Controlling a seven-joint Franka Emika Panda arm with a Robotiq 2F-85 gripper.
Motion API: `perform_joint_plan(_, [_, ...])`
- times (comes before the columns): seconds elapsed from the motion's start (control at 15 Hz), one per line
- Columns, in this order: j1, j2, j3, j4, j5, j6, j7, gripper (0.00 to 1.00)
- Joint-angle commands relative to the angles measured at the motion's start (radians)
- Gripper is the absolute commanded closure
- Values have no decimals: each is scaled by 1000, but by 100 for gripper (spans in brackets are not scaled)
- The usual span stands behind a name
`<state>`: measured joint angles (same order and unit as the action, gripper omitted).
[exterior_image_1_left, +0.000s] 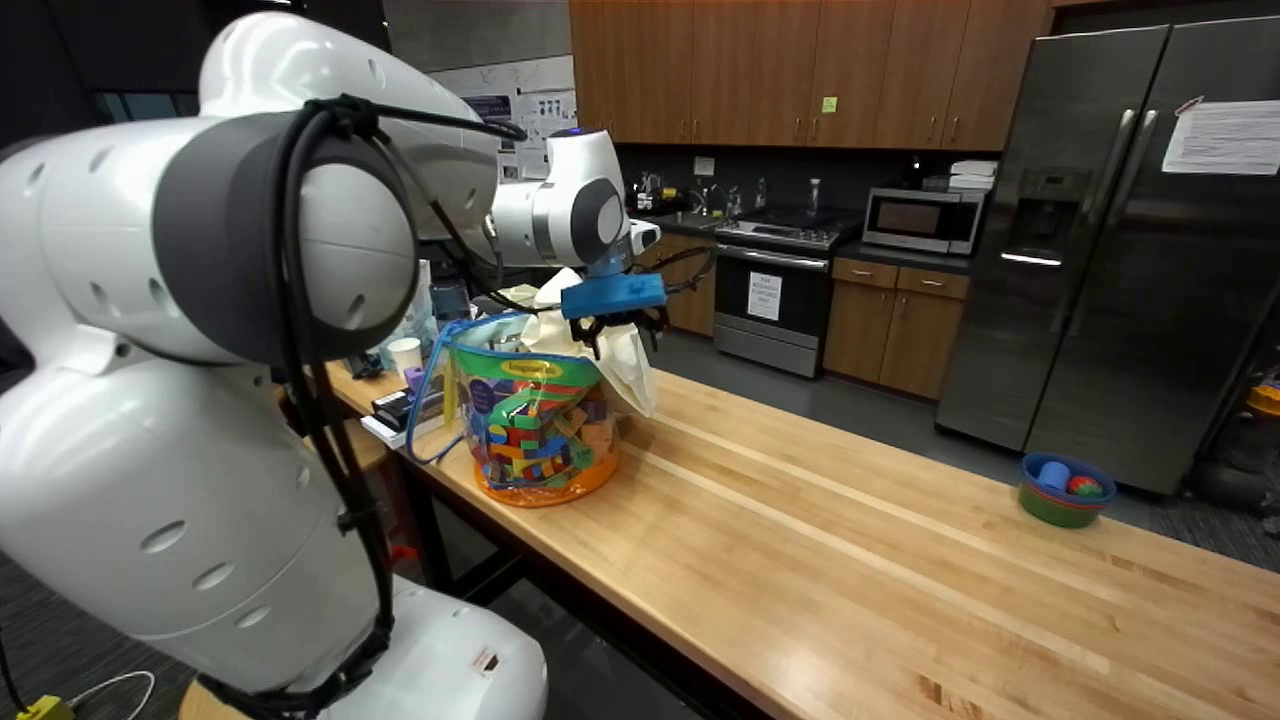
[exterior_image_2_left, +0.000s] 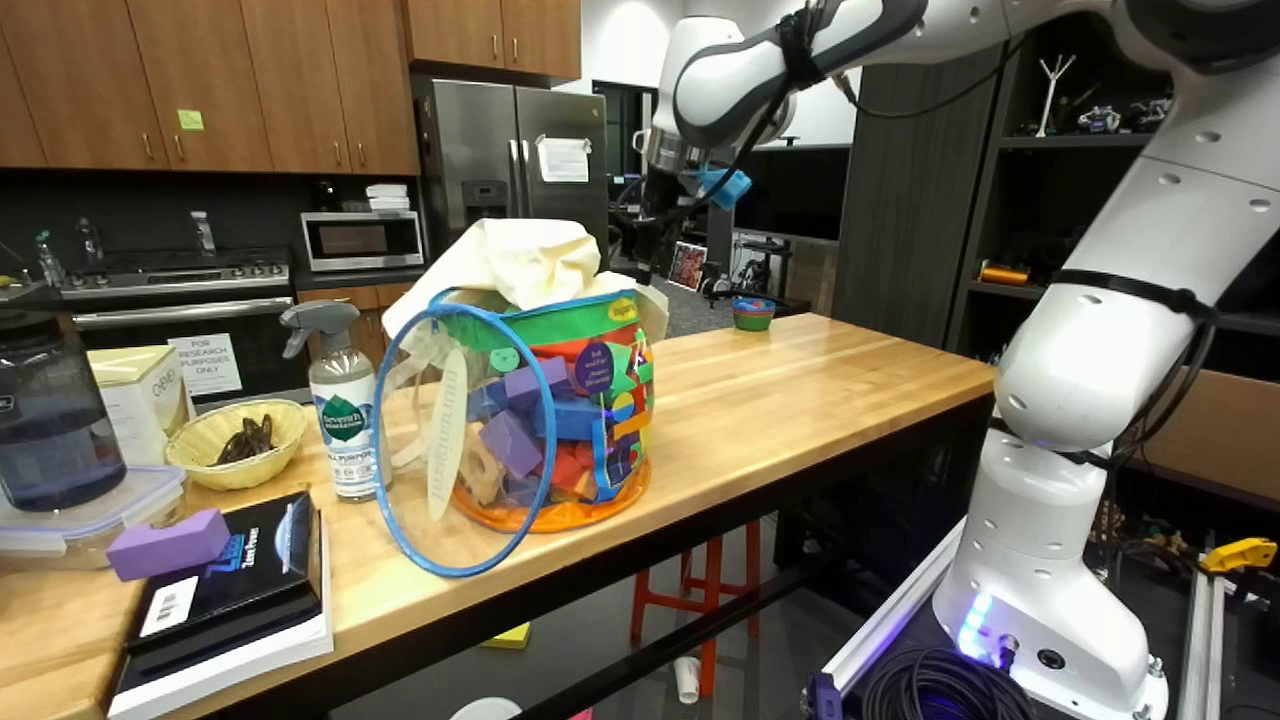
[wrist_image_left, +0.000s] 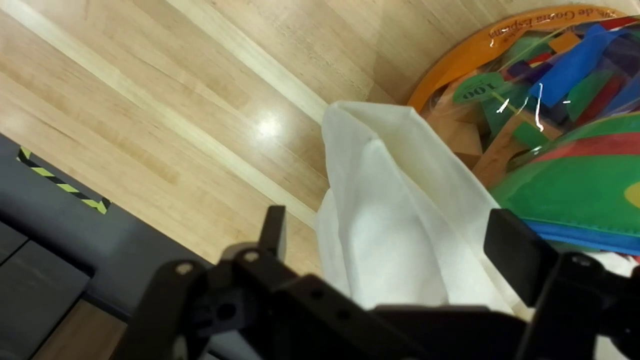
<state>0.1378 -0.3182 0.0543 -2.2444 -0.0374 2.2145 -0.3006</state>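
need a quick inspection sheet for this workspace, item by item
Surface: wooden table; bright reflection in the wrist view.
Work items: cream cloth lies over the open block bag and hangs over its rim; blue-edged lid open.
Clutter: spray bottle, yellow basket, purple block; bowls farther along the table.
Gripper: open, fingers apart with cloth between them; contact unclear.
Cables: black cables strapped along the arm; coiled cable by its base.
Surroundings: stove with a paper sign, microwave, fridge; red stool seen below the table edge.
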Motion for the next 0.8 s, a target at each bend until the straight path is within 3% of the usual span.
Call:
perform_joint_plan(0.0, [-1,-29,-3,-35,15,25,15,0])
perform_joint_plan(0.4, [9,-47,-10,-55,40,37,-3,0])
perform_joint_plan(0.73, [-3,-69,2,-95,20,113,51,0])
